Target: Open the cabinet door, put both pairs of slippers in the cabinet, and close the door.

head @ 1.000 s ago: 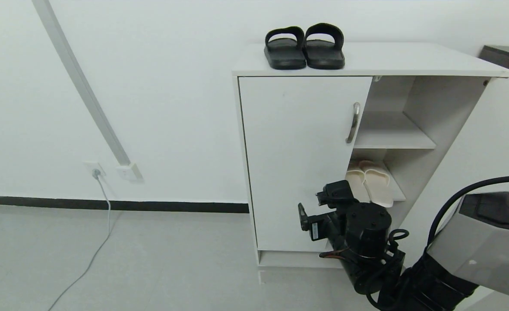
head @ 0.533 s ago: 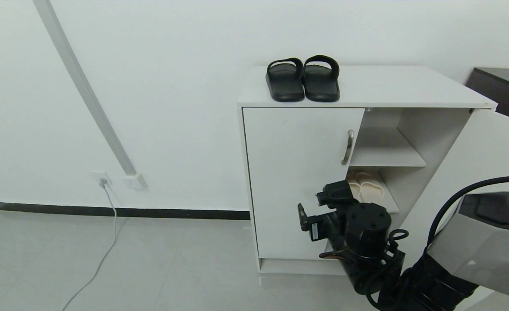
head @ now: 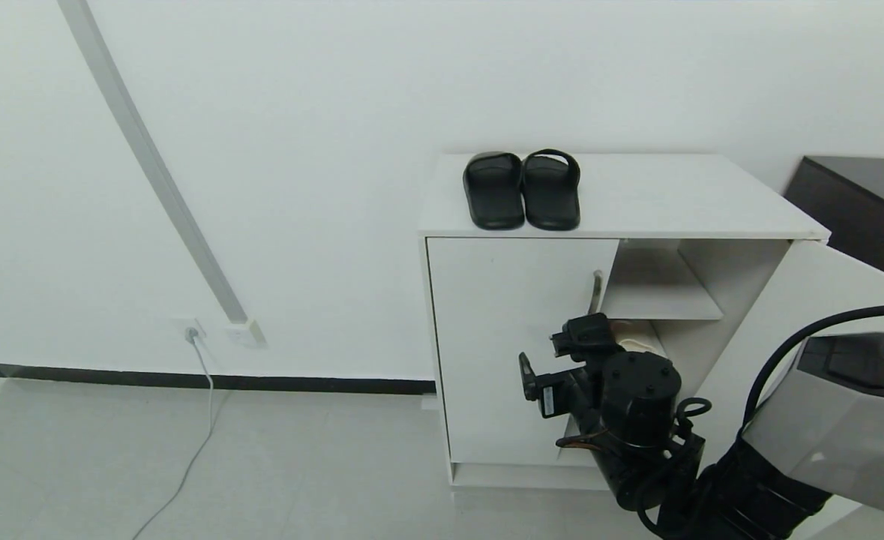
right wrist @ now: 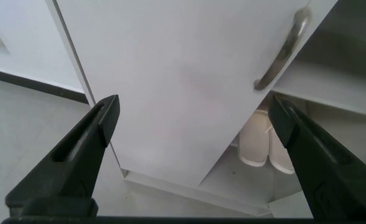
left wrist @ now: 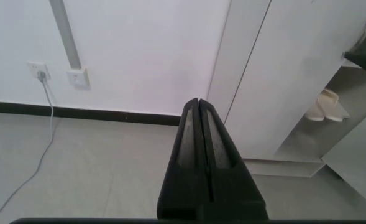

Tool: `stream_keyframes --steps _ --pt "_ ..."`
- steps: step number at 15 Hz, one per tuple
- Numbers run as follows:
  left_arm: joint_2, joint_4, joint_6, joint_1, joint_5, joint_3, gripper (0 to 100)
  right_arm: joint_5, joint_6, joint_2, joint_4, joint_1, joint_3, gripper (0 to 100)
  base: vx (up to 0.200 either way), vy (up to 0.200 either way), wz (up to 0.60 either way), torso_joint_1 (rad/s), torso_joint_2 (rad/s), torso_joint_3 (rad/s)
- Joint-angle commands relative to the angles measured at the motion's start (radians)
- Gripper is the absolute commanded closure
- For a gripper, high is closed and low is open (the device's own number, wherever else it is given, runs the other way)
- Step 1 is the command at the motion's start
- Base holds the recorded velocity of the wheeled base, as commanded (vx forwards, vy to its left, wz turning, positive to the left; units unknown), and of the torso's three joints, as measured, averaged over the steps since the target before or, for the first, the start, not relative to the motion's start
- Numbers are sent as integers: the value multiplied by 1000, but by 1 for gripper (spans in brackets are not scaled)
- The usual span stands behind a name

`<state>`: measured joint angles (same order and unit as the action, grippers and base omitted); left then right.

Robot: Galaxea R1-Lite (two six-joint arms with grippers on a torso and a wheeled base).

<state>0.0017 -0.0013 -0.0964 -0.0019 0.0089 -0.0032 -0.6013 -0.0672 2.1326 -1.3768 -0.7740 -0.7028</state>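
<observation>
1. The cabinet (head: 636,195) occupies the centre-right of the head view, against the wall. Its left door (head: 509,345) is closed. Its right door (head: 809,300) is swung open toward the right edge of the frame, exposing an upper shelf (head: 659,292) and a lower compartment.
2. A dark piece of furniture (head: 861,202) stands at the right edge, behind the open door.
3. A grey conduit (head: 149,165) runs diagonally from the upper left down the wall to a small wall box (head: 247,334).
4. The right gripper (right wrist: 192,118) is at the lower centre-right of the head view, in front of the lower half of the closed door. Its fingers are spread wide apart and hold nothing.
5. The left gripper (left wrist: 199,124) has its fingers pressed together, with nothing between them, and points nearly level, forward toward the wall and cabinet.
6. The black slippers (head: 522,189) sit side by side and touching on the left part of the cabinet top. Their long axes run front to back, with the straps at the wall end.
7. The beige slippers (right wrist: 266,140) lie side by side in the lower compartment, long axes running into the cabinet.
8. The metal handle (head: 597,292) is mounted upright on the closed door's right edge.
9. A cable (head: 202,405) hangs from the socket (head: 190,330) at lower left.
</observation>
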Motion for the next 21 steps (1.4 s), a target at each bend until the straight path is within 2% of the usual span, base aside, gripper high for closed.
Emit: stream_keyframes --steps 1,10,14,15,16,17,21 --pt "0 0 0 0 0 2 100 0 0 -3 1 -1 2 0 0 0 0 217 -530 -315" --pt "0 0 1 0 0 2 100 1 0 -6 -5 1 9 0 0 0 0 250 -573 -325" --pt "0 0 6 0 -1 0 100 11 -72 -25 -71 13 45 0 0 0 0 45 -102 -54" --pt "0 0 7 0 -1 0 100 12 -91 -29 -44 12 -4 0 0 0 0 0 0 0" --pt "0 0 7 0 -1 2 100 12 -86 -29 -1 12 -61 0 0 0 0 0 0 0" --pt "0 0 7 0 -1 0 100 11 -23 -37 145 16 -173 0 0 0 0 0 0 0" --pt "0 0 7 0 -1 0 100 -3 196 -158 650 12 -406 0 0 0 0 0 0 0"
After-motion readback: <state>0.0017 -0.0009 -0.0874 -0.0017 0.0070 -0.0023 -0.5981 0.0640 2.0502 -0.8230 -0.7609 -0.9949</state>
